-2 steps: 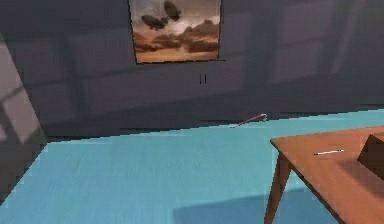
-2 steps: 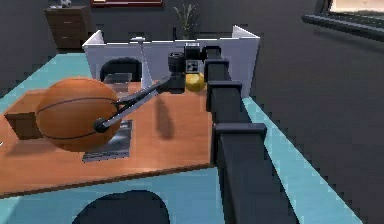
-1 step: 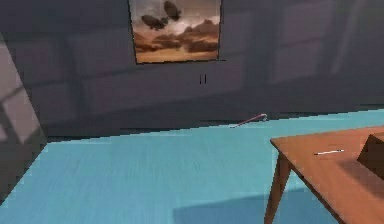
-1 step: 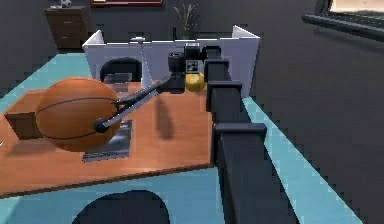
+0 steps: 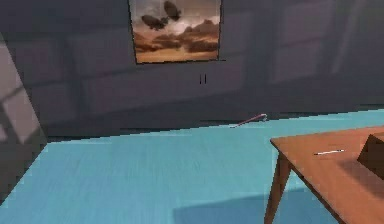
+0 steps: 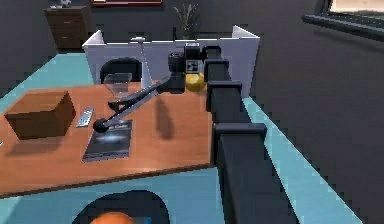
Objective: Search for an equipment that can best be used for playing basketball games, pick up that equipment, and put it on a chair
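A dark grey room with a teal floor lay around your robot, and in the forward view a painting of butterflies against an orange sky hung on the far wall. In the arm side view you had a wooden desk across the lower left, carrying a cardboard box near its left end and a flat dark slab nearer the middle. A dark chair stood just behind the desk's far edge, in front of a white partition. Your arm ran up the desk's right side, and the wrist sat at the desk's far right corner, the gripper's fingers reaching down-left from it. The yellow-orange ball lay right beside the wrist, at that same corner, well apart from the chair. You could not tell whether the ball rested on the desk. An orange round shape showed at the bottom edge.
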